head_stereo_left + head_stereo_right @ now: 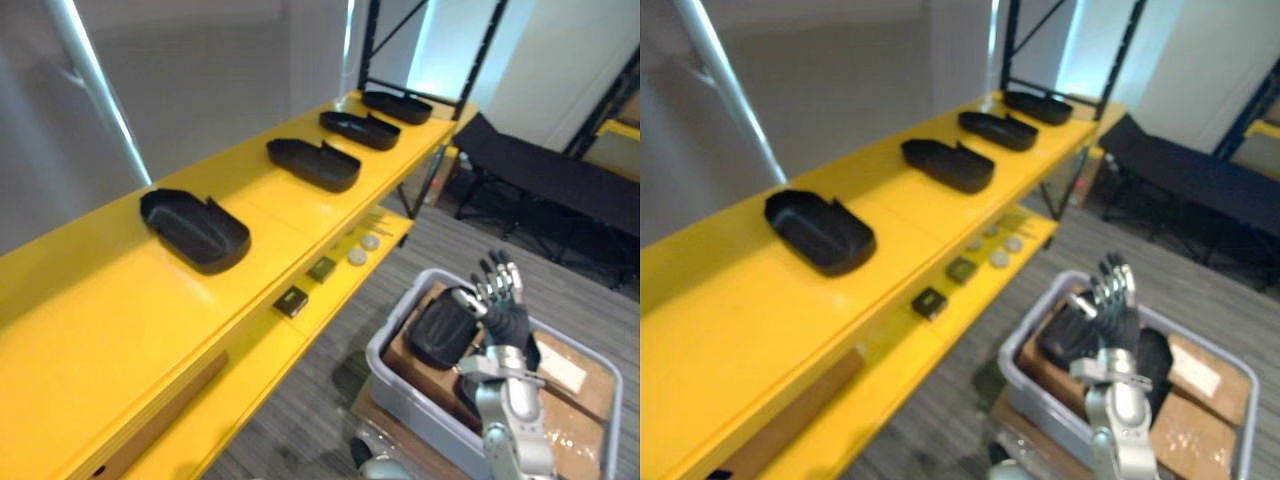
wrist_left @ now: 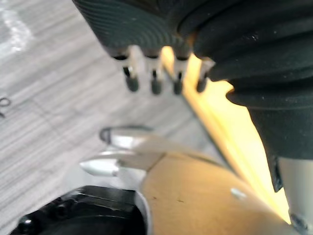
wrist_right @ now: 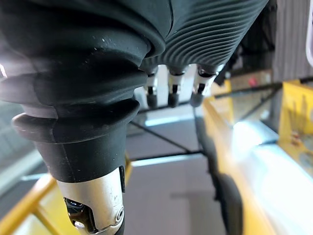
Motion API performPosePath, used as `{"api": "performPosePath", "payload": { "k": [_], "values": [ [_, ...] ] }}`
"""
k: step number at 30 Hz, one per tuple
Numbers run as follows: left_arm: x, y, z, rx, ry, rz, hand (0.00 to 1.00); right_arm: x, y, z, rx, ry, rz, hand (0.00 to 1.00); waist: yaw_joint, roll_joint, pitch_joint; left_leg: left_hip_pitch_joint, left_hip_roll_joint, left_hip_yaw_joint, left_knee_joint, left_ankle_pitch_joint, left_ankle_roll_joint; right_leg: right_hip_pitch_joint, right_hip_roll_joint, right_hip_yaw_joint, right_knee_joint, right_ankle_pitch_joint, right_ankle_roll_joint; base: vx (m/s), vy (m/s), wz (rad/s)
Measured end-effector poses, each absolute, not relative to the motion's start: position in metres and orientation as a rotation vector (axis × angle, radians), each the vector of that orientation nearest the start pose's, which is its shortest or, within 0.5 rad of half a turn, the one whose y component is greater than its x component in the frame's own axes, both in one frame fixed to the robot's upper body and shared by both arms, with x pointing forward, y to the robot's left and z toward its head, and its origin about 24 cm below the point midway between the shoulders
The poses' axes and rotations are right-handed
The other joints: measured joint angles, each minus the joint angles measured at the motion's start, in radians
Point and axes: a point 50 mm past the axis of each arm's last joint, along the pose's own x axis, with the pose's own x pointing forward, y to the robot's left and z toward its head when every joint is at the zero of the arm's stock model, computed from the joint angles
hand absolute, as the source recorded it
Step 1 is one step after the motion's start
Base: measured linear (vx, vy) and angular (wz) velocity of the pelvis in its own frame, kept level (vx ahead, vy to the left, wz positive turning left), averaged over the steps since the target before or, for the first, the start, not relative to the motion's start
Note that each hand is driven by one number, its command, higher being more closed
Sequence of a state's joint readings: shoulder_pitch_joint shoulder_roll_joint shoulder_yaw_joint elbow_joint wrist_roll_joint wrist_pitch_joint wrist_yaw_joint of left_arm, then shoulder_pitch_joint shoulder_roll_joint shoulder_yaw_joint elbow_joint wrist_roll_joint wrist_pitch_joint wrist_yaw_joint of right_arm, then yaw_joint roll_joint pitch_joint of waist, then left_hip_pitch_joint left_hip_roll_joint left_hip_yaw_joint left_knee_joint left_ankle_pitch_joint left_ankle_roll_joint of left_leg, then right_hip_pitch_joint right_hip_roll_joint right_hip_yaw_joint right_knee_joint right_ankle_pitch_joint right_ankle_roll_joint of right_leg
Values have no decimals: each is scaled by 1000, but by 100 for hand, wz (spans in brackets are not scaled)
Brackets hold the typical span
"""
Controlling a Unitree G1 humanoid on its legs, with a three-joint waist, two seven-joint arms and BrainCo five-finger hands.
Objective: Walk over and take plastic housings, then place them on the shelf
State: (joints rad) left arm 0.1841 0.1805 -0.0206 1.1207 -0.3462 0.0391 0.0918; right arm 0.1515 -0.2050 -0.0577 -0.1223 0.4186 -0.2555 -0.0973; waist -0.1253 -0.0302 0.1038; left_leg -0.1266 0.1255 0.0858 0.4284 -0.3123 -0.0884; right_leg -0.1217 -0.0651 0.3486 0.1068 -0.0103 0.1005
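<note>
Firstly, the left hand (image 2: 154, 73) hangs with its fingers straight and loose, grasping nothing, above grey striped floor (image 1: 300, 420) beside the yellow shelf's edge.

A long yellow shelf (image 1: 100, 320) runs from the near left corner away to the far right, against a plain grey wall (image 1: 200, 80). Four black plastic housings lie open side up in a row along its top board, well apart from one another: the first housing (image 1: 195, 228) near the left end, the second housing (image 1: 313, 163) past the middle, the third housing (image 1: 360, 129) beyond it, and the fourth housing (image 1: 398, 106) at the far right end. On the lower board, near its front edge, sit two small dark squares (image 1: 291, 301) and, further along, a few pale round discs (image 1: 357, 256).

To the right, a grey bin (image 1: 400, 385) stands on a cardboard box, lined with cardboard (image 1: 575, 380). Another black housing (image 1: 440, 328) lies in its left part. The right hand (image 1: 505, 315) is raised over the bin just beside this housing, its fingers spread and pointing up, released and holding nothing.

Behind, on the right, stands a black folding cot (image 1: 560, 175).
</note>
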Motion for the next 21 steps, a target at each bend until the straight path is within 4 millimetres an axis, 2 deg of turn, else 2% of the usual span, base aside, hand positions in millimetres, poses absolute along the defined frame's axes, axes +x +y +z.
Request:
{"api": "performPosePath", "payload": {
  "k": [2, 5, 6, 7, 8, 9, 10, 11, 12, 13, 14, 16, 17, 18, 19, 20, 21],
  "values": [
    [52, 221, -168, -38, 1254, 341, 0, 219, -219, 64, 200, -217, -231, 0, 1, 31, 58, -17, 3, -35, 85, -27, -2, -2, 7, -24, 74, -26, 41, 52, 80, 37],
    [74, 218, -165, 66, 1215, 226, 0, 215, -218, 53, 219, -157, -285, 0, 0, 44, 118, 1, 20, -21, 152, -69, 10, -24, 38, -13, 189, -27, 40, -20, 144, -15],
    [80, 219, -163, 79, 1199, 206, 0, 213, -217, 50, 230, -147, -294, 0, 0, 38, 138, 11, 23, -11, 165, -78, 12, -24, 46, -12, 211, -27, 39, -101, 134, -59],
    [87, 219, -161, 111, 1175, 175, 0, 207, -213, 42, 264, -116, -299, 0, 1, 18, 168, 28, 35, 31, 199, -97, 16, -26, 46, -29, 240, -23, 32, -130, 110, -52],
    [87, 220, -160, 114, 1173, 177, 0, 205, -211, 40, 275, -105, -299, 0, 0, 14, 171, 29, 38, 39, 207, -101, 23, -30, 43, -47, 244, -19, 27, -218, 144, -93],
    [92, 224, -158, 130, 1172, 192, 0, 196, -201, 30, 302, -60, -277, 0, 1, -1, 176, 28, 49, 87, 206, -107, 43, -59, 35, -126, 230, 34, -37, -247, 137, -114],
    [91, 225, -159, 140, 1192, 205, 0, 191, -192, 24, 301, -31, -252, 0, 7, 17, 179, 23, 82, 142, 172, -85, 75, -70, 35, -169, 199, 80, -72, -242, 117, -123],
    [92, 227, -159, 150, 1199, 210, 0, 189, -187, 22, 311, -21, -238, 0, 0, 8, 181, 23, 81, 163, 154, -66, 78, -91, 27, -209, 273, 55, -76, -264, 135, -106],
    [92, 231, -158, 164, 1216, 215, 0, 184, -181, 18, 331, -9, -230, 0, -5, -7, 176, 29, 76, 205, 106, -32, 91, -110, 0, -270, 413, -4, -79, -226, 117, -97],
    [94, 233, -158, 175, 1229, 210, 0, 182, -179, 18, 345, -16, -236, 0, 2, -15, 178, 43, 75, 251, 56, 2, 97, -100, -29, -327, 507, -48, -87, -207, 110, -99],
    [94, 233, -158, 178, 1229, 206, 0, 183, -179, 19, 346, -27, -241, 0, 4, -17, 177, 51, 75, 274, 30, 19, 100, -92, -45, -350, 540, -63, -93, -109, 33, -102],
    [93, 234, -158, 201, 1233, 180, 0, 185, -180, 21, 361, -43, -290, 0, 9, -31, 169, 61, 74, 370, -46, 78, 106, -38, -119, -416, 583, -92, -110, -147, -22, -127],
    [93, 237, -157, 207, 1235, 178, 0, 187, -180, 21, 376, -44, -310, 0, 21, -39, 163, 57, 77, 427, -65, 98, 107, 0, -165, -438, 562, -92, -111, -187, -62, -134],
    [93, 238, -157, 209, 1235, 179, 0, 187, -181, 21, 379, -43, -320, 0, 29, -44, 160, 56, 81, 457, -69, 104, 104, 21, -186, -439, 538, -87, -112, -184, -117, -143],
    [90, 240, -157, 209, 1240, 182, 0, 186, -182, 19, 378, -33, -336, 0, 38, -60, 150, 54, 93, 509, -67, 110, 94, 73, -227, -443, 460, -7, -141, -175, -180, -144],
    [88, 244, -156, 209, 1241, 189, 0, 186, -182, 15, 374, -19, -343, 0, 43, -59, 143, 52, 108, 536, -75, 125, 75, 104, -207, -450, 343, 5, -135, -202, -198, -137],
    [87, 240, -158, 199, 1245, 184, 0, 184, -185, 14, 369, -12, -352, 0, 43, -47, 138, 53, 111, 542, -92, 136, 62, 104, -194, -459, 305, 13, -143, -152, -147, -121]
  ]
}}
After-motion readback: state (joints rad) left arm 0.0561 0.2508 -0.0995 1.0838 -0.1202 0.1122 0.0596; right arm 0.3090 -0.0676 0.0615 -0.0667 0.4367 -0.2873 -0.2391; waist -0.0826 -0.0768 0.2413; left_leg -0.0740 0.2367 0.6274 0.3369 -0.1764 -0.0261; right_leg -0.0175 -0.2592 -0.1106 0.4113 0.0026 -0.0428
